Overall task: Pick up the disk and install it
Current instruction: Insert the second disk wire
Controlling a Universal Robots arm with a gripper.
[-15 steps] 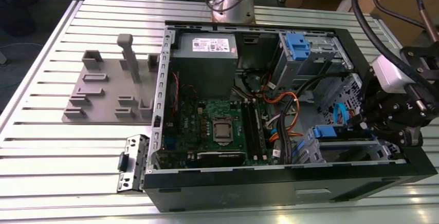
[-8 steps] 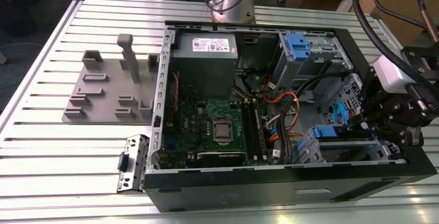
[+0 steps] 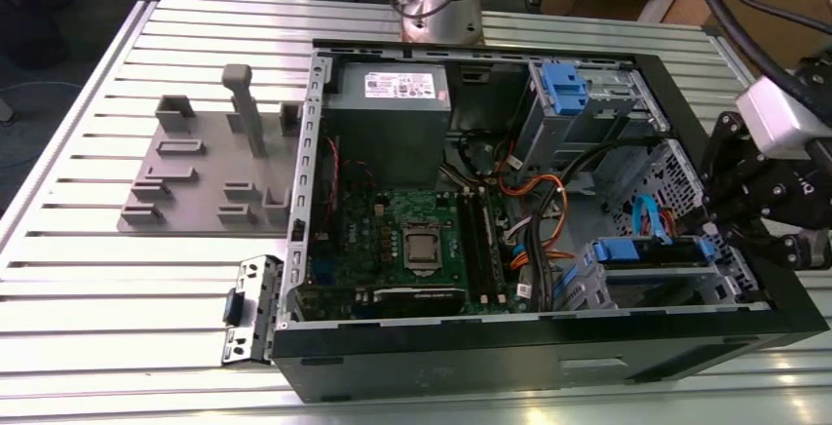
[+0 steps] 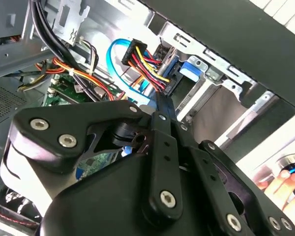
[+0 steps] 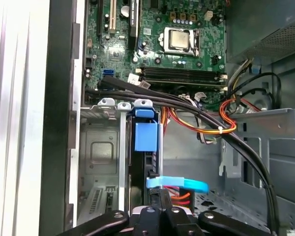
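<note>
Your gripper (image 5: 157,216) hangs right behind the disk (image 5: 146,137), which stands on edge in its bay at the case (image 3: 520,347) corner, long axis running straight away from the jaws. The jaws are closed.

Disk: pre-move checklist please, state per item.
1. Blue-framed flat disk in the grey metal drive cage: ok.
2. Disk fully seated: cannot tell.
3. Flat blue data cable crosses the disk's end, possible snag: not ok.
4. Black cable bundle close past the cage's inner end: not ok.
5. Person's hand close to the black gripper: not ok.
</note>
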